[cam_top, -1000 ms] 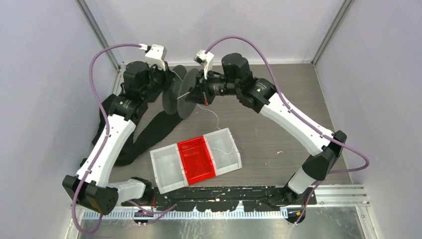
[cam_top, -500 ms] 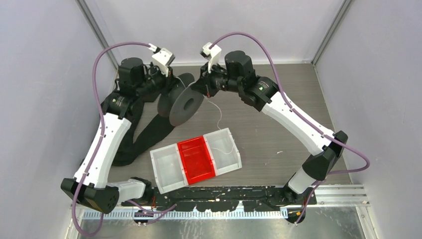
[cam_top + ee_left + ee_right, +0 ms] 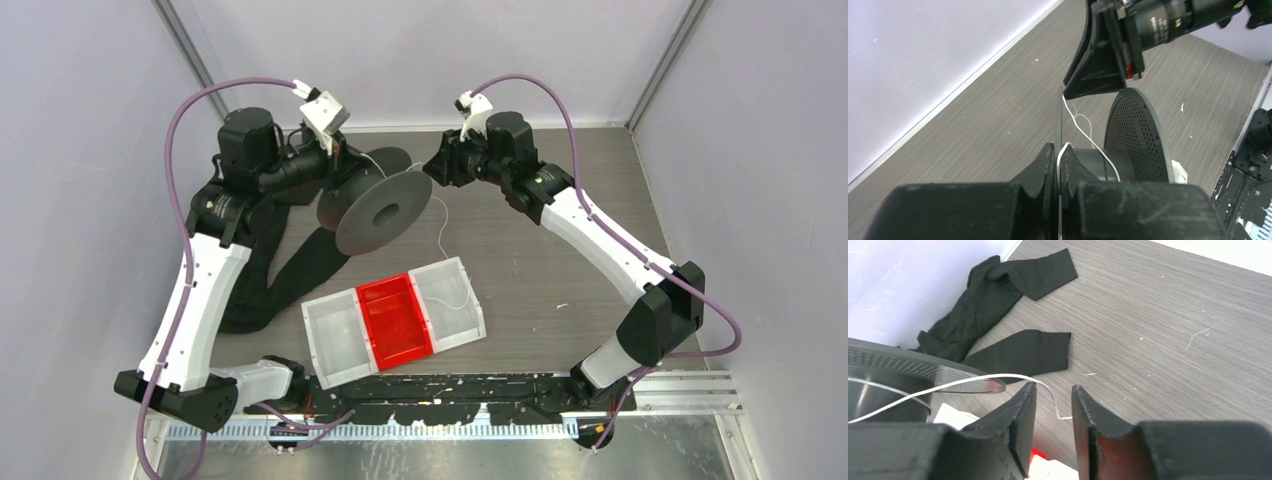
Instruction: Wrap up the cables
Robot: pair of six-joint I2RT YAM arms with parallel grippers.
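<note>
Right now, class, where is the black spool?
In the top view the black spool is left of centre, toward the far wall, its flange pinched by the left gripper, beyond the red-and-white tray.

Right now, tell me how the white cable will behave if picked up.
Probably floppy: the cable sags in loose curves from the spool toward the tray. Likely very light, and easy to lose, since it is far thinner than the gap in the right gripper.

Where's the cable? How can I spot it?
Find the big black reel at the back of the table. The cable hangs from it toward the red-middled tray. It is thin and white, unlike the wide black strap nearby.
</note>
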